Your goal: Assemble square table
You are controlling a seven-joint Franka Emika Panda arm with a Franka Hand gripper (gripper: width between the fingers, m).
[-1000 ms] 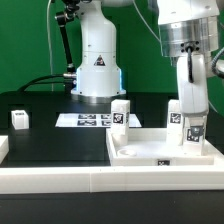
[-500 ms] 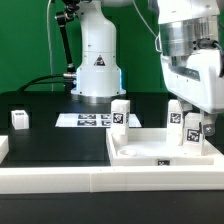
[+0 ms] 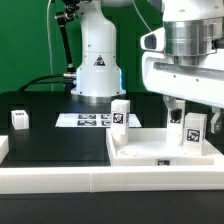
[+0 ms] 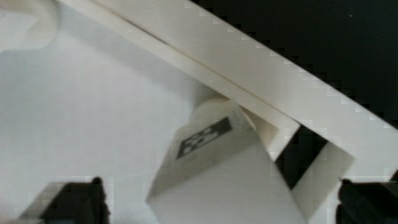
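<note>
Tabletop (image 3: 150, 151) lies rim-up so legs can stand in its corners, and over one corner leg (image 3: 195, 128) the gripper (image 3: 188, 108) hangs, fingers (image 4: 71, 203) spread, probably ready to close on it.

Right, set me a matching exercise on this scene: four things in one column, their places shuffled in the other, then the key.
Things
1. lone leg
2. marker board
3. square slab
4. gripper

Places
A. hanging over the slab, at the exterior view's right
B. lying flat on the black table in front of the robot base
C. lying on the black table at the exterior view's left
D. lying beside the low border wall

Pairs: 1-C, 2-B, 3-D, 4-A.
</note>
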